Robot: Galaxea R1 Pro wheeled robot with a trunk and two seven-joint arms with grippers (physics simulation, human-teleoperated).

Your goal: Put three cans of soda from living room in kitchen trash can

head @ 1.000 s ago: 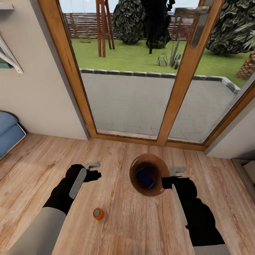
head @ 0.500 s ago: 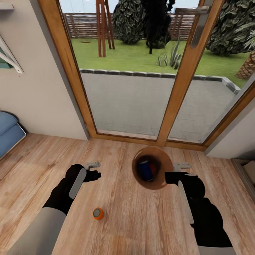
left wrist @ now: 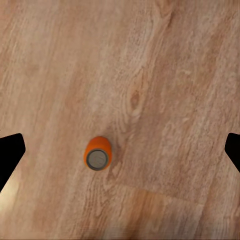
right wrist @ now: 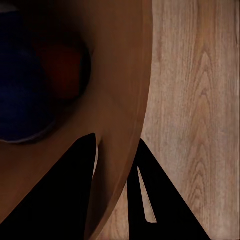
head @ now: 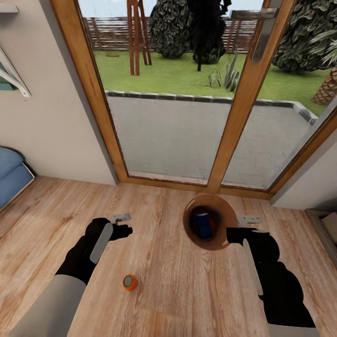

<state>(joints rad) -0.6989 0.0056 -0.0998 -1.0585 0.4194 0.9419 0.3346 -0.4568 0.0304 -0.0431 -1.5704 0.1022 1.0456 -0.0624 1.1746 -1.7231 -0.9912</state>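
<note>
My right gripper is shut on the rim of the tash can, which hangs tilted above the plank floor with its orange-brown inside facing me. A dark blue can of soda lies inside it. In the right wrist view the fingers straddle the bin's wall, and the blue can and an orange can sit dimly inside. Another orange can of soda stands on the floor near my left forearm. My left gripper is open; its wrist view looks straight down on that can.
Wood-framed glass doors stand straight ahead, with a patio and lawn beyond. A light blue sofa sits at the left edge and a pale wall beside the doors. A low dark edge borders the floor at the right.
My right gripper has carried the tash can to the right and slightly away from me, with the cans shifting inside. The left arm and the orange can on the floor have stayed put.
</note>
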